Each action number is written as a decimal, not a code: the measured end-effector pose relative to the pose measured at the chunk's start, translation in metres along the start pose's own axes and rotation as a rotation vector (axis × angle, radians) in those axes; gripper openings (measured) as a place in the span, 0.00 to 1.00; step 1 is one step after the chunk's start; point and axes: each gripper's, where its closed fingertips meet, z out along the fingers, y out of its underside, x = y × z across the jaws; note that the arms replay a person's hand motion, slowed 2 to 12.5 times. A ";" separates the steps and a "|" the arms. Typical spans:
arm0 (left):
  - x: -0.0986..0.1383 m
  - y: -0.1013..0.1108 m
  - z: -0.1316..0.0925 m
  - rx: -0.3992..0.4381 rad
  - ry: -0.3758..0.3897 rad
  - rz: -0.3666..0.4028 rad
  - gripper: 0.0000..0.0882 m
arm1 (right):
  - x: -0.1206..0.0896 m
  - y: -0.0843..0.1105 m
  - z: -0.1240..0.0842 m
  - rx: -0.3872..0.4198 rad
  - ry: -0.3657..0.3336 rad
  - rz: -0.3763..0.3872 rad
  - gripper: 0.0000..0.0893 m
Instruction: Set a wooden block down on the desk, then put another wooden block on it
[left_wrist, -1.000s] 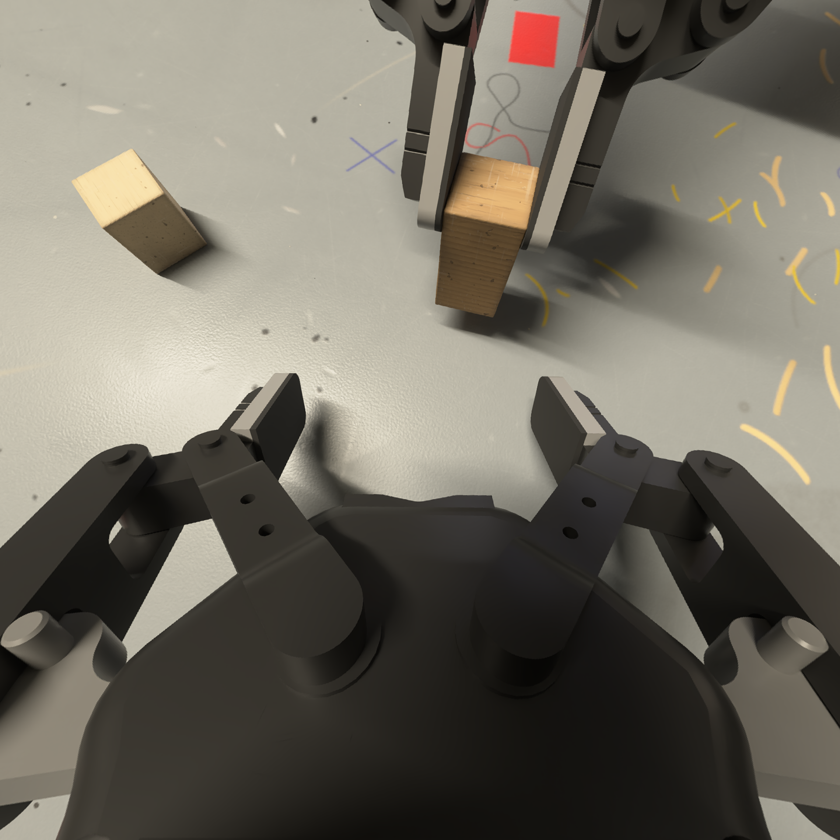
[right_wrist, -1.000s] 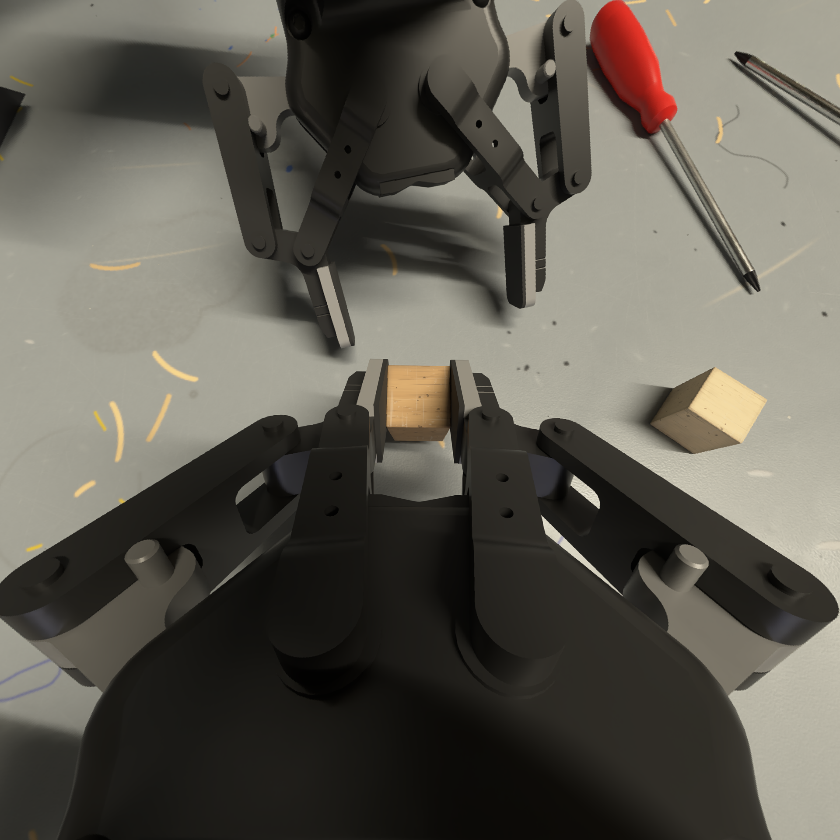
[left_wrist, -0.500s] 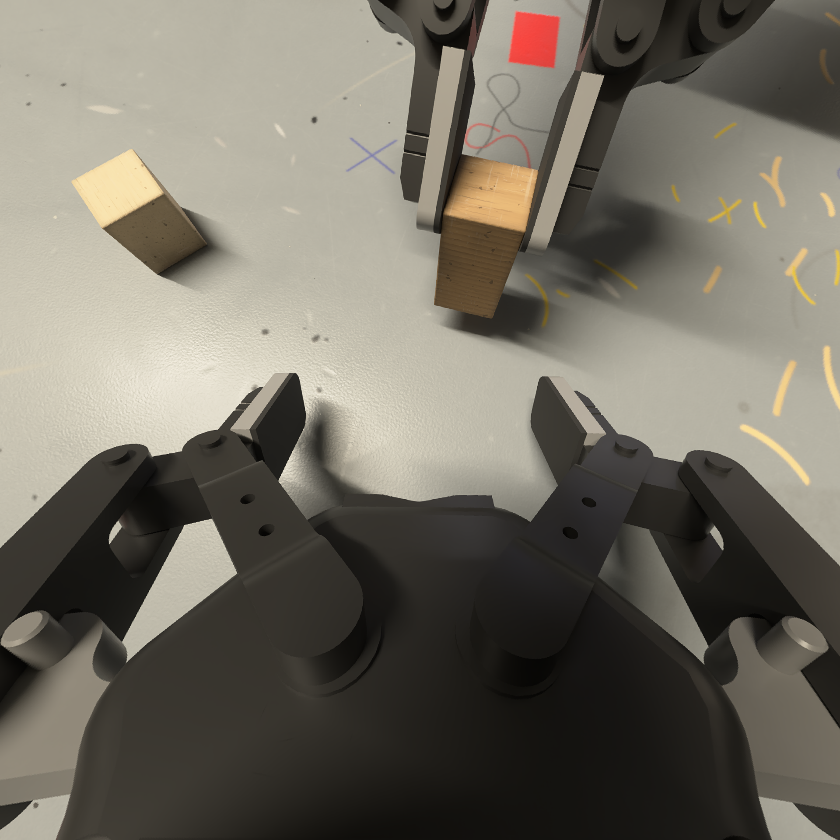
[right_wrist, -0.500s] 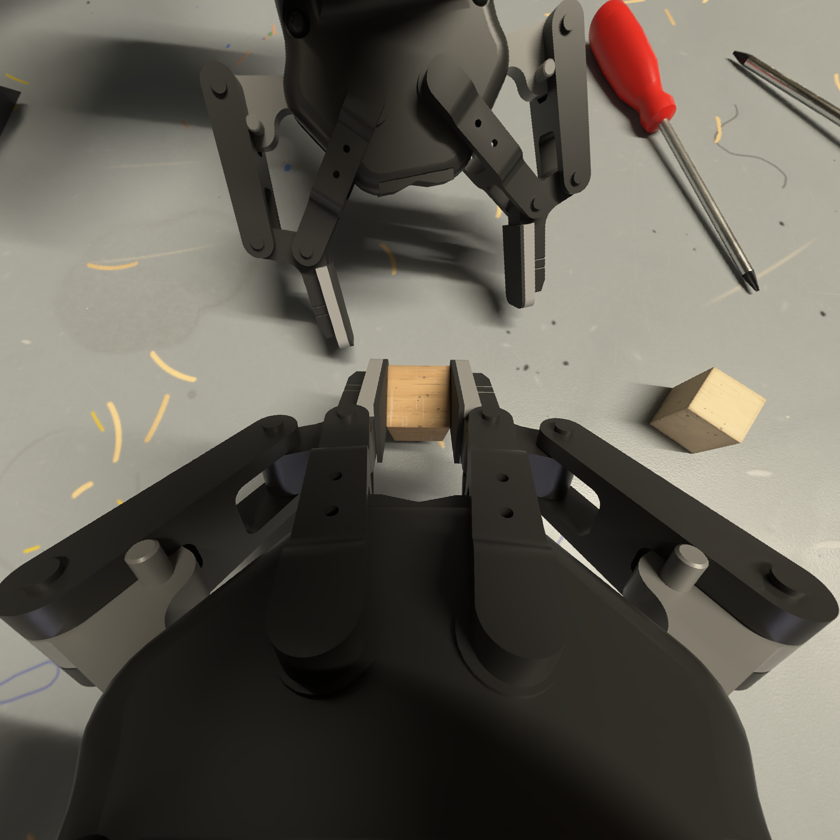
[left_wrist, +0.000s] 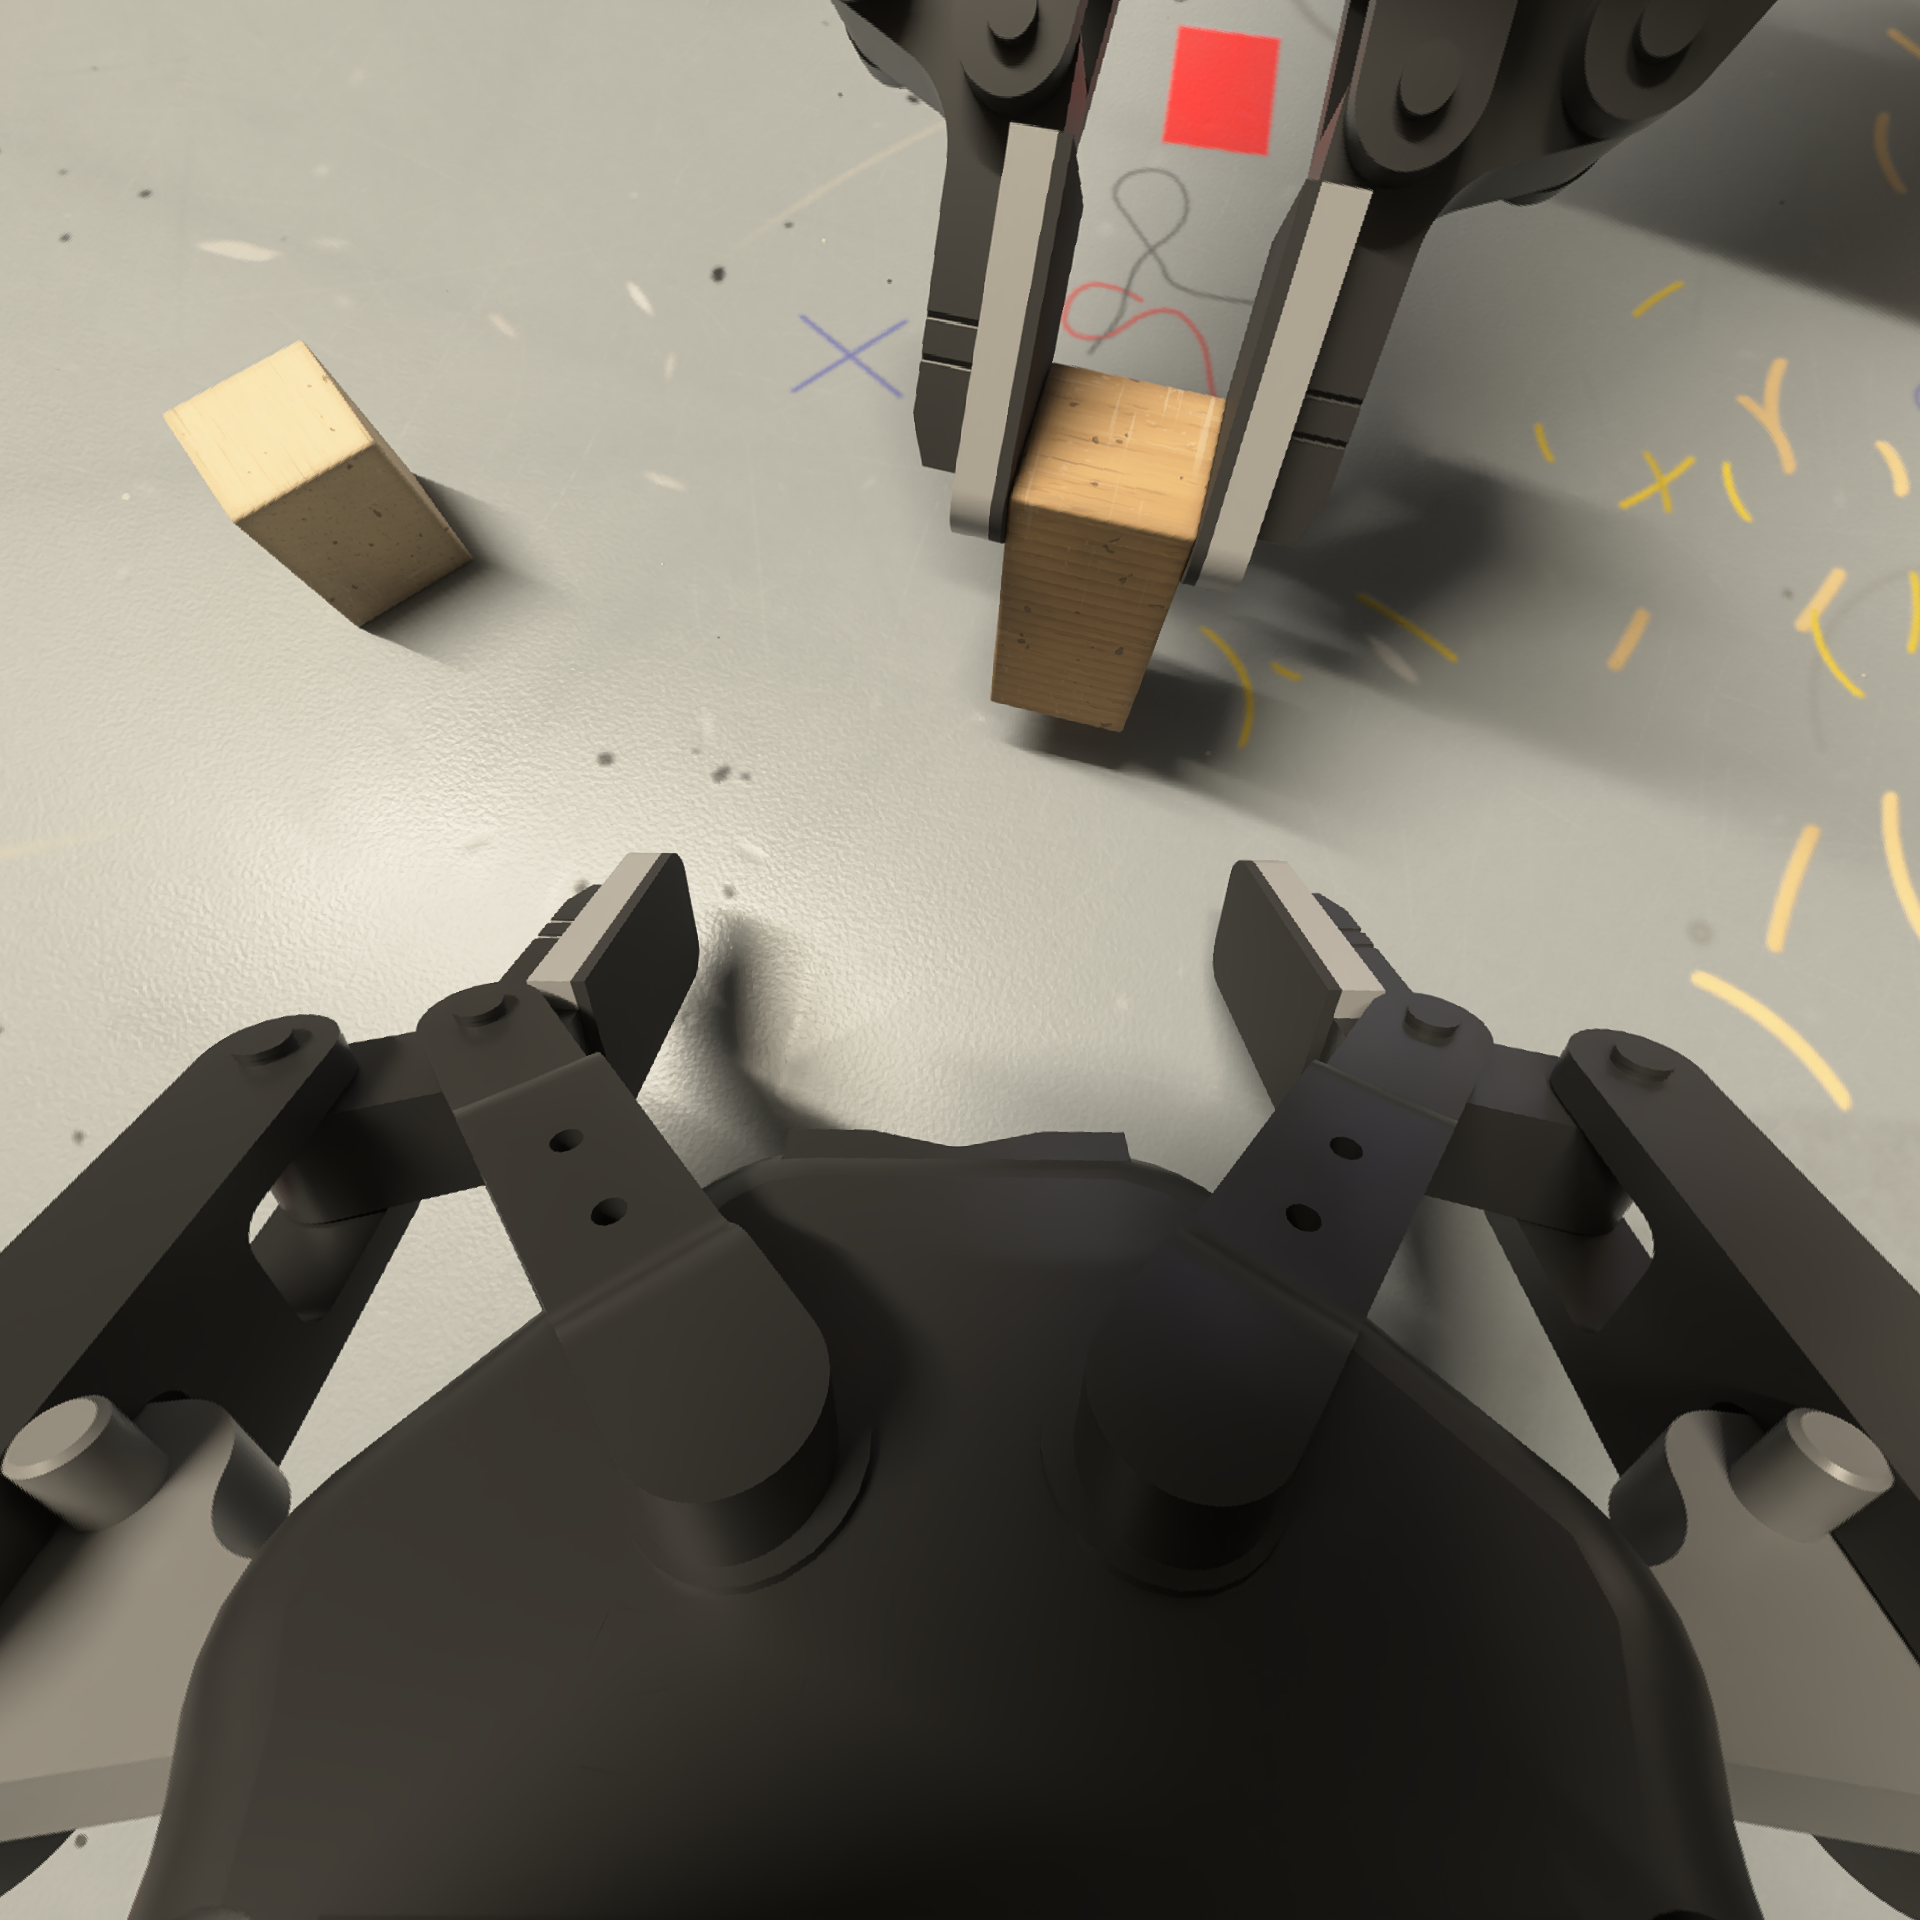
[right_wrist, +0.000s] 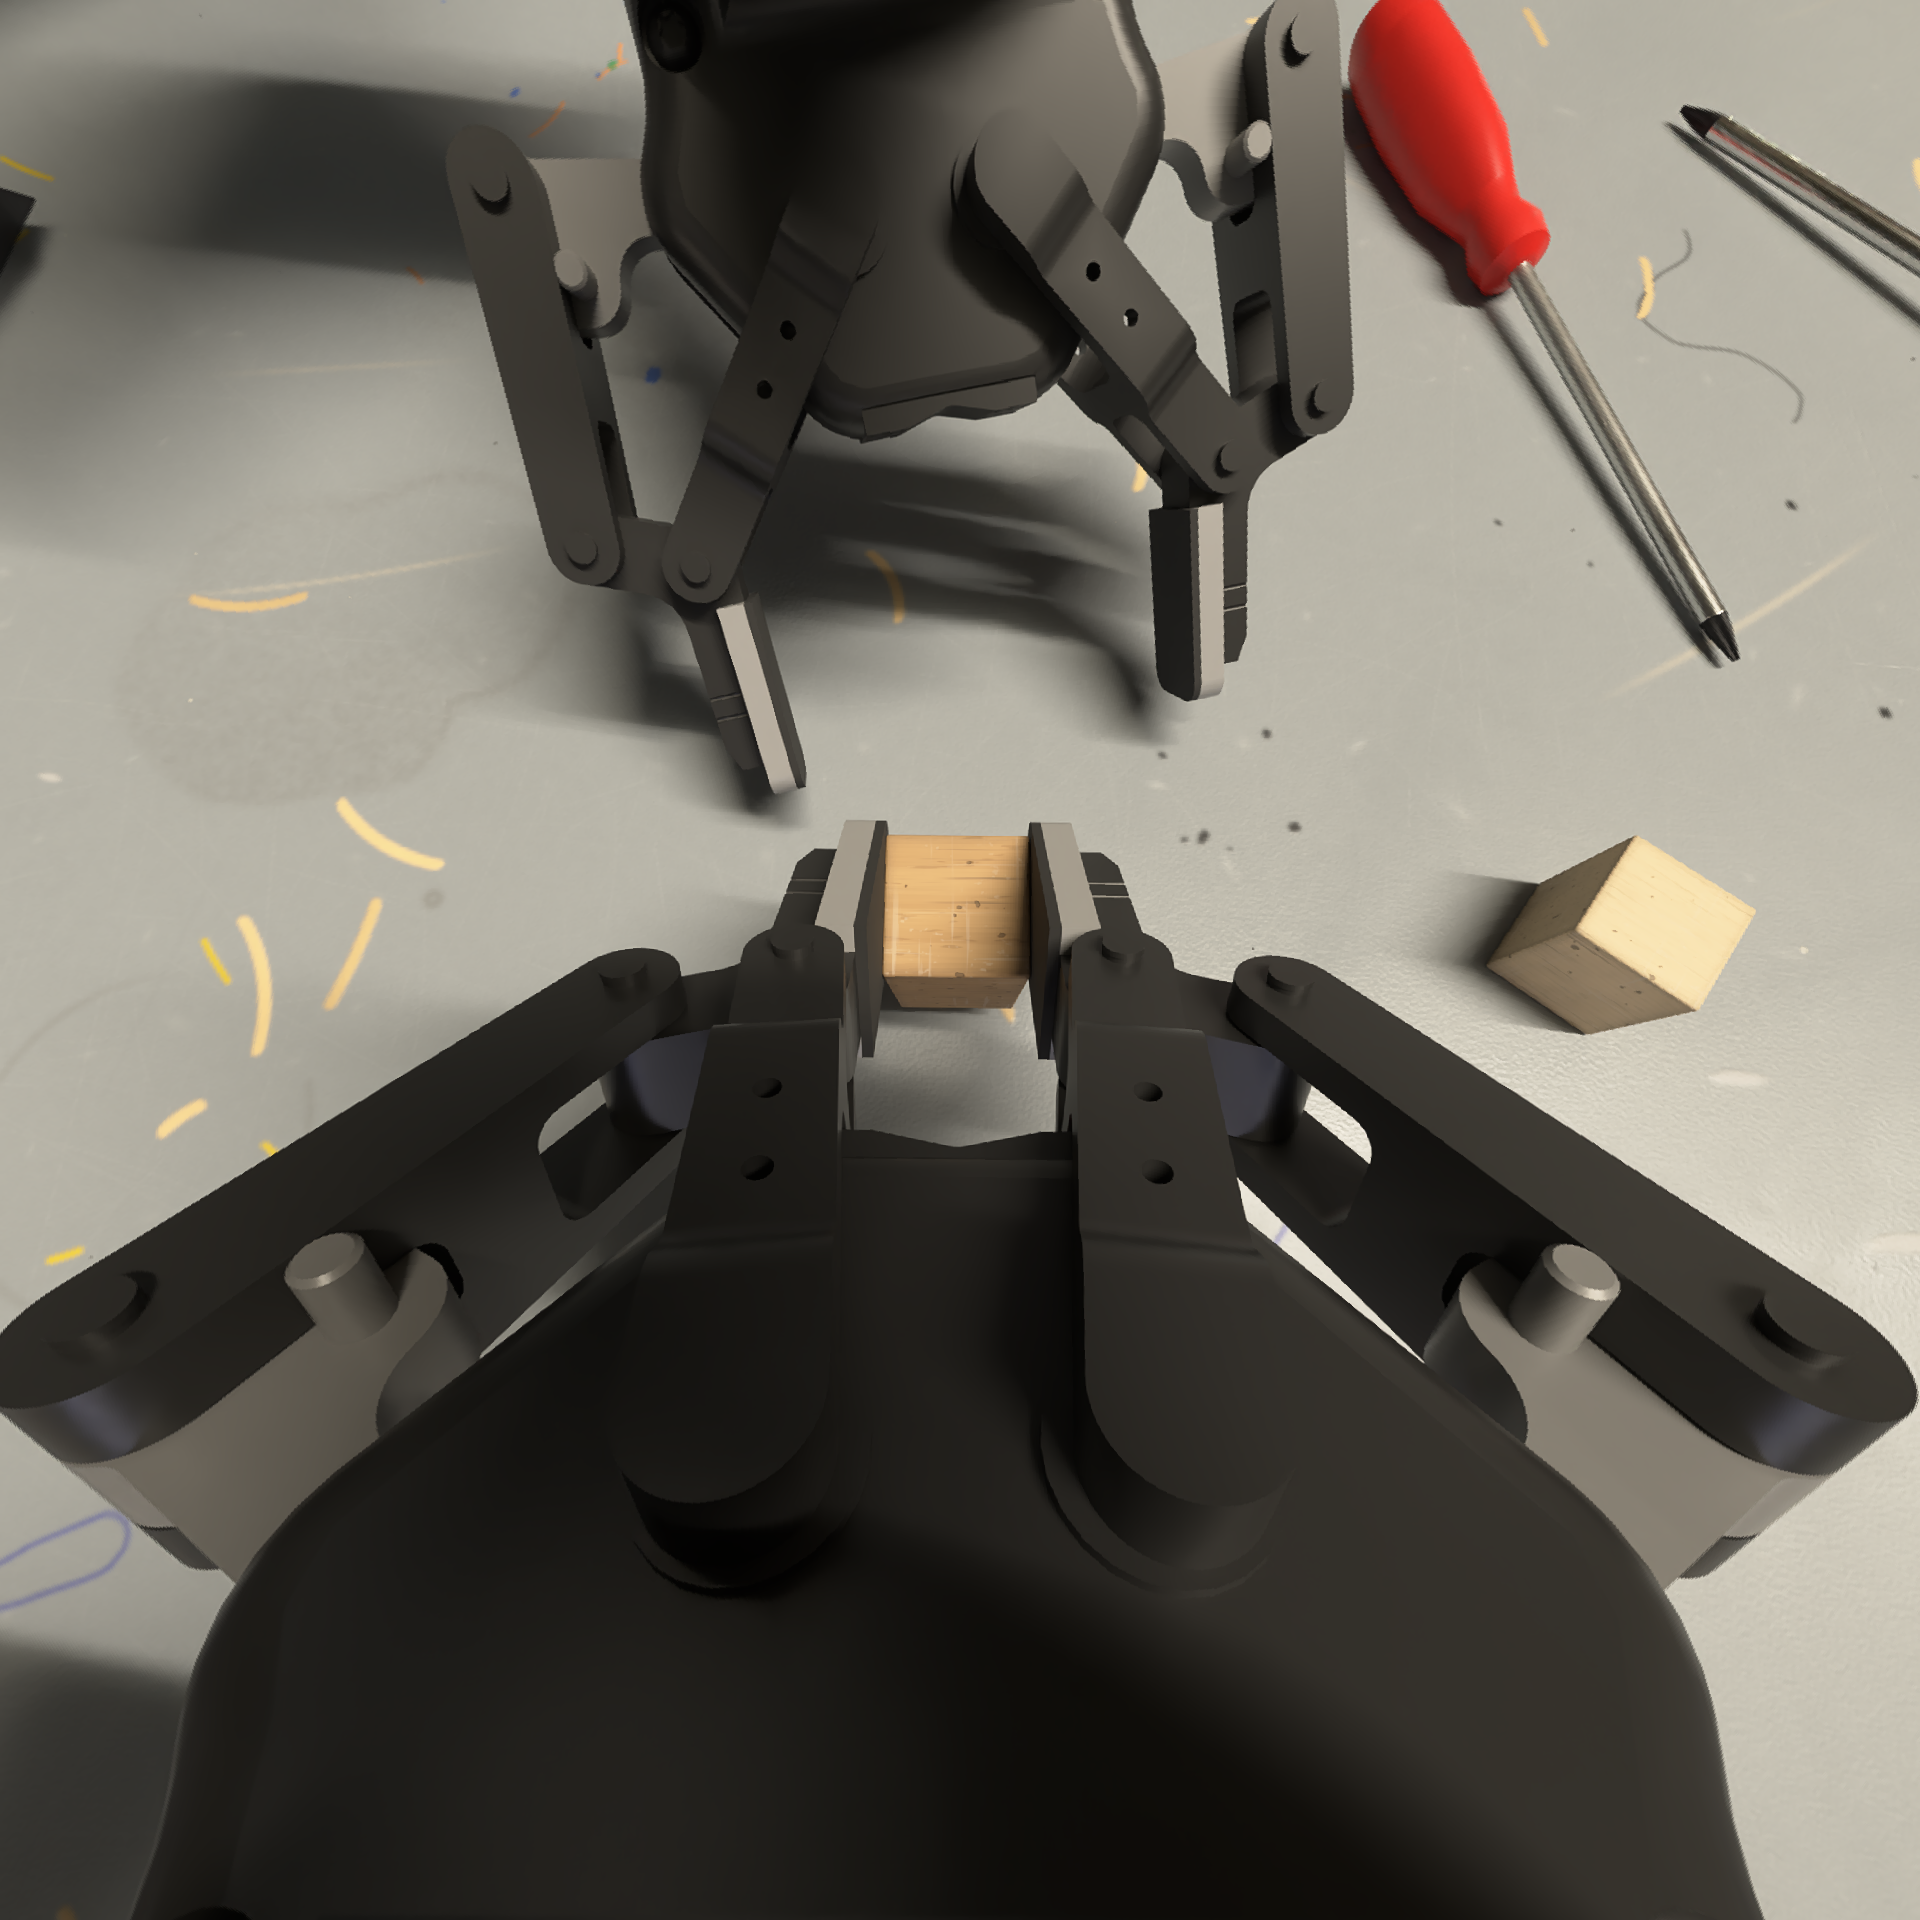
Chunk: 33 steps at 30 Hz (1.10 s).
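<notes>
My right gripper (right_wrist: 956, 883) is shut on a darker wooden block (right_wrist: 954, 920) and holds it just above the grey desk (right_wrist: 312, 707). In the left wrist view the same gripper (left_wrist: 1107, 540) and its block (left_wrist: 1096, 571) hang ahead of me, with a shadow under the block. A paler wooden block (left_wrist: 312, 483) lies on the desk to the left; it also shows in the right wrist view (right_wrist: 1621, 935) at the right. My left gripper (left_wrist: 951, 935) is open and empty, facing the held block; it shows from the front in the right wrist view (right_wrist: 987, 717).
A red-handled screwdriver (right_wrist: 1507, 270) and a thin metal rod (right_wrist: 1808, 187) lie at the right wrist view's upper right. A red square (left_wrist: 1221, 91), a blue cross (left_wrist: 850, 356) and yellow scribbles (left_wrist: 1766, 623) mark the desk. A dark object (right_wrist: 10, 223) sits at the left edge.
The right gripper with the darker block has lowered very slightly; the block's shadow still shows a small gap below it. The left gripper has not moved.
</notes>
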 end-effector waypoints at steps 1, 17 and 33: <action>0.000 0.000 0.000 0.000 0.000 0.000 0.97 | 0.000 0.000 0.000 0.000 0.000 0.000 0.26; 0.000 0.000 0.000 0.000 0.000 0.000 0.97 | 0.000 0.000 0.000 0.001 0.002 0.004 0.26; 0.000 0.000 0.000 0.000 0.000 0.000 0.97 | -0.001 -0.002 -0.001 0.006 0.001 0.006 0.26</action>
